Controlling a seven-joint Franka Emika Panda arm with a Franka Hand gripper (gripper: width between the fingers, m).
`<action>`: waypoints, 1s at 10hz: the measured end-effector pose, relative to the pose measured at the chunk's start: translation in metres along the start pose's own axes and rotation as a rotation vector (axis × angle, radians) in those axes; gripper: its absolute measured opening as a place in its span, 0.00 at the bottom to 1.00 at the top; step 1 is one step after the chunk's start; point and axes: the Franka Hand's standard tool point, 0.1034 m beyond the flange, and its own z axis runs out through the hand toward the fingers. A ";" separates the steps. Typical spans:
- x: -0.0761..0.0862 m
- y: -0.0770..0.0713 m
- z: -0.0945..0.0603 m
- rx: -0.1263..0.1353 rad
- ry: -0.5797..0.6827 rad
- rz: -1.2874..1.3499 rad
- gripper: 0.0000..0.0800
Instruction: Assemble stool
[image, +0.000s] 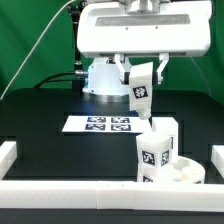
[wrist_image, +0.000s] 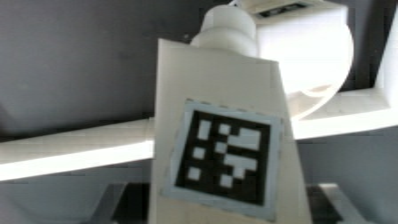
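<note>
My jaws are clamped on one tagged white leg (image: 141, 93), holding it tilted in the air over the black bench (image: 40, 115), close to the round seat (image: 188, 173) at the exterior view's right, on which two more legs (image: 153, 152) stand upright.

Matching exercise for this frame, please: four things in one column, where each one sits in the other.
Things:
1. raised leg
2. upright leg
3. marker board
4. front rail

Places:
A. flat on the black table
B. along the exterior view's bottom edge
C. standing on the seat
D. held in the gripper, off the table

Pairs: 1-D, 2-C, 3-A, 4-B
</note>
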 end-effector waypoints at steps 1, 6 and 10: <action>0.000 -0.003 -0.001 0.004 0.000 0.012 0.41; 0.007 -0.061 -0.012 0.051 -0.002 -0.004 0.41; 0.006 -0.093 -0.001 0.059 0.001 -0.011 0.41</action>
